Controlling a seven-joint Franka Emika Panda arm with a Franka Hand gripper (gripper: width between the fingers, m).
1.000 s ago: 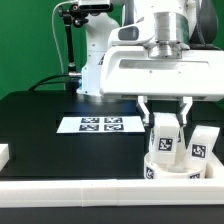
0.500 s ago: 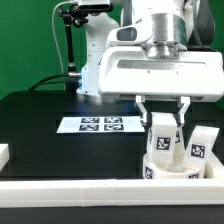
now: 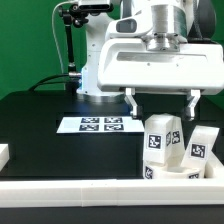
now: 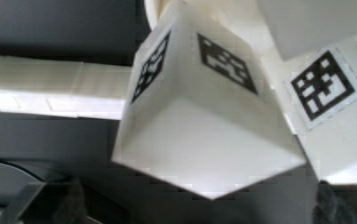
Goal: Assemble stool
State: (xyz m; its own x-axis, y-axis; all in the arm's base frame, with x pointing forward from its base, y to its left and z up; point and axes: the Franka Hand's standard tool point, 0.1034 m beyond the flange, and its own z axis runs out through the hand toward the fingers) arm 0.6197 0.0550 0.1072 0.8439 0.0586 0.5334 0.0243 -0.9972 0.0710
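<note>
- Marker board point(image 3: 100, 125) flat on black table point(image 3: 50, 125), toward exterior view's left; no part of this.
- Gripper point(image 3: 161, 100) spread wide, holding nothing, directly above leg point(image 3: 160, 140).
- Leg stands upright on seat point(image 3: 170, 170), long axis vertical; second leg point(image 3: 200, 147) just beside, exterior view's right.
</note>
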